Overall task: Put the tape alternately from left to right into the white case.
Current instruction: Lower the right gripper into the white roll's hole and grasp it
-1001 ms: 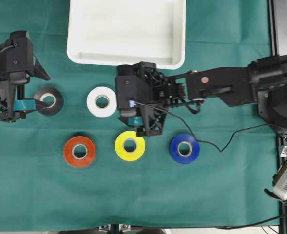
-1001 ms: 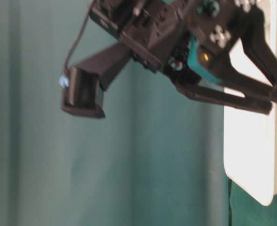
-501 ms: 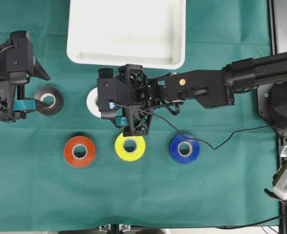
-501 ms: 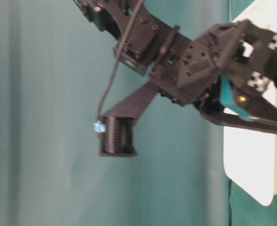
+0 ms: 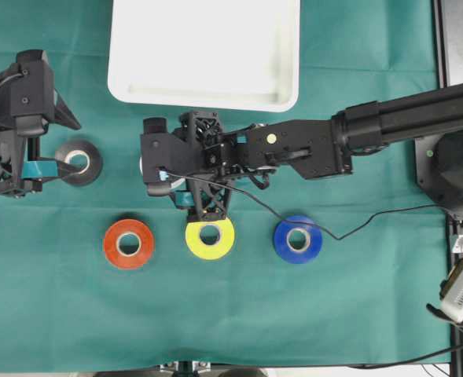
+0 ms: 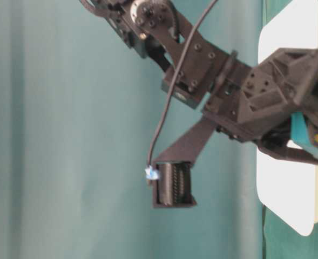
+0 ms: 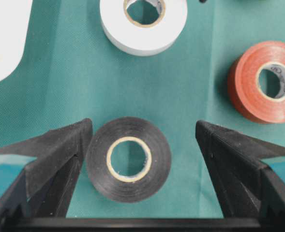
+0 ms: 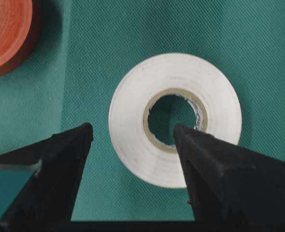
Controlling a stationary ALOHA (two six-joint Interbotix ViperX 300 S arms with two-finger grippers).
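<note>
The white case (image 5: 204, 52) sits bare at the far edge of the green cloth (image 5: 357, 298); nearer than its front rim lie the black roll (image 5: 79, 162) and the white roll (image 8: 175, 119), and nearer again the orange-red roll (image 5: 129, 243), yellow roll (image 5: 210, 236) and blue roll (image 5: 297, 239). The right gripper (image 8: 132, 140) hovers over the white roll, jaws spread wide and gripping nothing (one finger over its core, one outside its rim). Left of the case, the left gripper (image 7: 142, 145) hangs wide open astride the black roll, not clamping it.

No readable text anywhere; faint print on the pale cardboard core of the orange-red tape roll (image 7: 274, 81) is too small to make out.
</note>
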